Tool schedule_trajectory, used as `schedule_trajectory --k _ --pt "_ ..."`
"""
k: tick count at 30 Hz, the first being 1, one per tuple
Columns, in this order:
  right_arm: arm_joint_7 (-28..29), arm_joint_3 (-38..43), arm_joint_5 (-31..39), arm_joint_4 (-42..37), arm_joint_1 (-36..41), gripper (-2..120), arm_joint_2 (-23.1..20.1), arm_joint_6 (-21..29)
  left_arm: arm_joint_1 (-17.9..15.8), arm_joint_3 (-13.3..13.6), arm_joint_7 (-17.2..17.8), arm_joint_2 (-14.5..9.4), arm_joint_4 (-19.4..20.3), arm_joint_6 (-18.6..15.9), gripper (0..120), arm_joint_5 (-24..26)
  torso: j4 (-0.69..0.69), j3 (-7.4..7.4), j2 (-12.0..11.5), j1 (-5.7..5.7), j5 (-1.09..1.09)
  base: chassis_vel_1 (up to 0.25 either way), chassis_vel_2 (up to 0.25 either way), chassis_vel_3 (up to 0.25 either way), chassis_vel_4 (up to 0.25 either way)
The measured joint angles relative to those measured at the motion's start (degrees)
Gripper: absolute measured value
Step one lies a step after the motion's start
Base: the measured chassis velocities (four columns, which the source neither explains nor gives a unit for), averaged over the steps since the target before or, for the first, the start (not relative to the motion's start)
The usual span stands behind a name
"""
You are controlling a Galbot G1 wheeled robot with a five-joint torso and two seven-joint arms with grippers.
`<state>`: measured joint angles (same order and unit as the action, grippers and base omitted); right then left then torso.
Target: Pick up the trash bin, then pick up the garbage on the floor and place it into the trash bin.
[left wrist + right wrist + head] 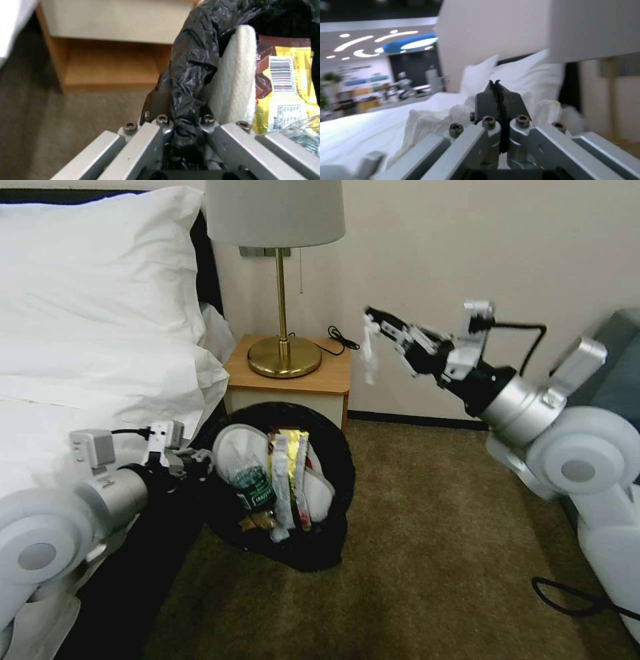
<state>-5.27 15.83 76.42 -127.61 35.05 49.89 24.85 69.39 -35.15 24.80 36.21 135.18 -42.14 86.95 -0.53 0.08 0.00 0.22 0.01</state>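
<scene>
While left fingers (180, 125) pinch the crinkly round trash bin (333, 447), right fingers (368, 328) clamp crumpled tissue (370, 360).

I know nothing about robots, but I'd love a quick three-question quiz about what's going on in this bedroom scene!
1. True or false: the left gripper has its jaws shut on the rim of the trash bin.
2. What does the right gripper hold, raised above the bin? A) a green bottle B) a white tissue C) a slipper
3. Fill in: the brass lamp stands on the ____.

Key
1. True; black bag liner is pinched between the jaws.
2. B, the white tissue.
3. nightstand.
</scene>
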Motion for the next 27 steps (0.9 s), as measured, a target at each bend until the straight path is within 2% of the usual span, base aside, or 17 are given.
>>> schedule_trajectory --k 6,9,10,11,17,19,21,27 --pt "-0.1 -7.14 0.63 -3.4 0.65 0 -0.69 0.91 -0.98 3.68 2.65 -0.73 -0.1 0.0 1 5.08 -0.01 0.0 0.0 0.0 0.01 0.0 0.0 0.0 0.0" --pt "-0.1 -7.47 0.51 -3.57 0.87 0 -0.8 0.94 -1.02 3.86 2.88 -0.76 -0.08 0.0 1 5.4 -0.01 0.0 0.0 0.0 0.0 0.0 0.0 0.0 0.0" --pt "-0.14 -9.39 -0.26 -4.58 2.27 0 -1.34 1.35 -1.04 4.25 4.06 -0.9 0.09 0.01 1 7.3 -0.02 0.0 0.0 0.0 -0.01 0.0 0.0 0.0 0.0" --pt "-0.23 -10.69 -1.18 -5.11 3.57 0 -1.75 1.94 -0.92 4.27 5.15 -1.15 0.29 0.01 1 8.89 -0.03 0.0 0.0 0.0 -0.01 0.0 0.0 0.0 0.0" --pt "-1.21 -12.3 -3.37 -5.5 6.05 0 -2.92 3.01 -0.83 3.56 6.18 -1.72 0.3 0.01 1 10.31 -0.04 0.0 0.0 0.0 -0.01 0.0 0.0 0.0 0.0" --pt "-2.29 -13.05 -5.16 -5.5 7.36 0 -3.67 3.66 -1.18 2.98 9.13 -1.79 0.26 0.01 1 13.72 -0.04 0.0 0.0 0.0 0.0 0.0 0.0 0.0 0.0" --pt "-2.77 -13.51 -5.97 -5.39 7.6 0 -3.86 3.93 -1.33 2.78 10.29 -1.72 0.26 0.0 1 14.93 -0.03 0.0 0.0 0.0 0.0 0.0 0.0 0.0 0.0" --pt "-4.39 -15.01 -11.41 -4.29 7.71 0 -4.06 4.05 -1.23 2.02 11.5 -1.56 0.46 0.01 1 16.06 -0.04 0.0 0.0 0.0 0.0 0.0 0.0 0.0 0.0"
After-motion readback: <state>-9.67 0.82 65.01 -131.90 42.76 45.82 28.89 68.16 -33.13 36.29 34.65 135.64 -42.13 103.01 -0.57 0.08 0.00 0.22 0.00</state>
